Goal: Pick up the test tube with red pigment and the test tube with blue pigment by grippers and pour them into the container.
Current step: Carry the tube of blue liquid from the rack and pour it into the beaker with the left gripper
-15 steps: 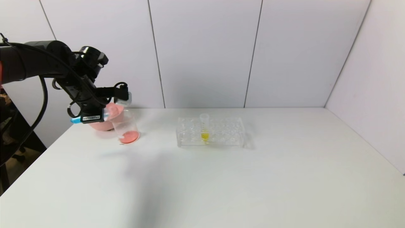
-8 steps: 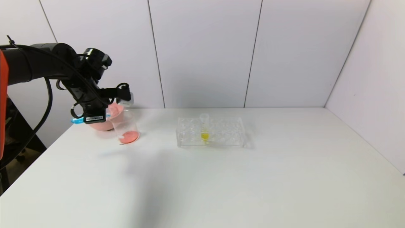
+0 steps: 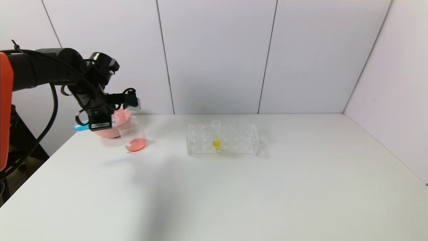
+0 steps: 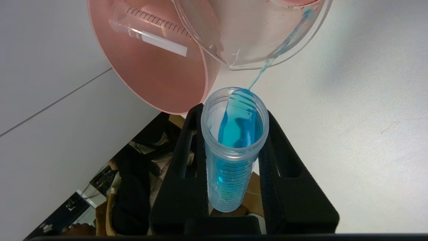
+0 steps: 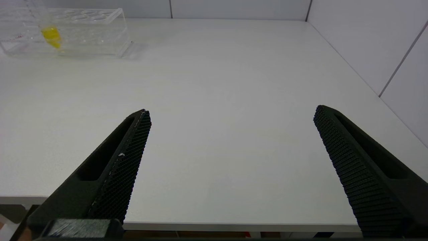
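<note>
blue tube [image 4: 234,150] sits clamped in my left claw [image 4: 234,160], tipped nearly flat with its mouth just at the lip of the beaker [image 4: 254,36], so a thin blue stream [image 4: 259,75] runs inside the glass onto the red already there. the pink bowl [image 4: 150,67] beside it holds an empty tube [image 4: 147,28], likely the red one. my right claw [image 5: 230,157] hangs idle over the bench [image 5: 217,83], fingers wide apart.
</note>
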Controlling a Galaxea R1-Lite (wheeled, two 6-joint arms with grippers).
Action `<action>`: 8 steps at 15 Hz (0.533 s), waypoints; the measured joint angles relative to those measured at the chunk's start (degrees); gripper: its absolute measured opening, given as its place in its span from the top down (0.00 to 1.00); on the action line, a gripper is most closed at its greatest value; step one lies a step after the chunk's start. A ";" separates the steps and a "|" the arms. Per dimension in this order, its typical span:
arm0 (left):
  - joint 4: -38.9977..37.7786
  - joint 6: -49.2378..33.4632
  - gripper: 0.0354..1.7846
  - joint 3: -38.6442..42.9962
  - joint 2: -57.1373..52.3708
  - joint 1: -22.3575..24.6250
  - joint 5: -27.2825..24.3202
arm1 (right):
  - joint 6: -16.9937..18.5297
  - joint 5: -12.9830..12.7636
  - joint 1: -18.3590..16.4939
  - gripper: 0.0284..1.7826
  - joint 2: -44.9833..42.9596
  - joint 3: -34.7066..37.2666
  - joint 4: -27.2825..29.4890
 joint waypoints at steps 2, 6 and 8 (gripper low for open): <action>-0.24 0.00 0.76 -0.02 0.12 -0.16 0.67 | 0.00 0.00 0.00 0.00 0.00 0.00 0.02; -0.62 -0.28 0.76 -0.02 0.17 -0.22 1.72 | 0.00 0.00 0.05 0.00 0.00 0.00 0.02; -0.90 -0.28 0.76 -0.02 0.17 -0.27 3.15 | 0.00 0.00 0.02 0.00 0.00 0.00 0.02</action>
